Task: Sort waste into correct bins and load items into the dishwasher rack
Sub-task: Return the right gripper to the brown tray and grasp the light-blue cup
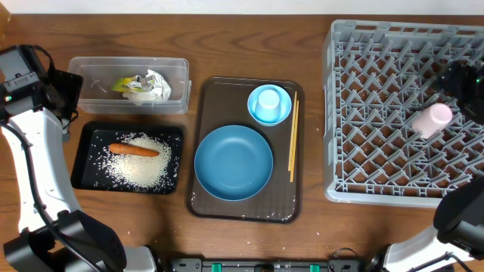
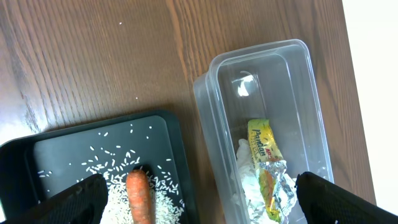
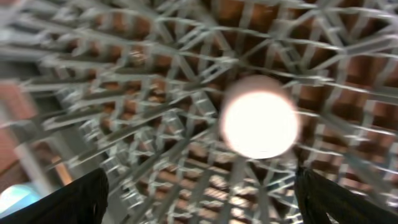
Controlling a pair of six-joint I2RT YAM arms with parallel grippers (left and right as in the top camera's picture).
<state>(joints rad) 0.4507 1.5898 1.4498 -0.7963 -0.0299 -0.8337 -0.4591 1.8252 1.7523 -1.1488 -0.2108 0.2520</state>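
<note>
Cup placement: right hand [image 3: 200, 180], fingers spread and empty, above the pale pink cup [image 1: 432, 119], which rests among pegs in the right half of the rack [image 1: 363, 91]; advisable: rise straight up, so neither finger tips the cup; left hand [image 2: 200, 180], also open, well left of the rack.

Left: clear plastic tub [image 1: 91, 72] behind shallow black tray [image 1: 87, 172]; centre: brown serving tray [image 1: 215, 98]; right: grey grid rack [image 1: 378, 113], small pale pink cup [image 1: 432, 119] on it.

The dishwasher rack [image 3: 155, 124] is smeared by blur, the pale pink cup [image 3: 259, 118] washed out, the carrot [image 2: 139, 198] cropped below.
</note>
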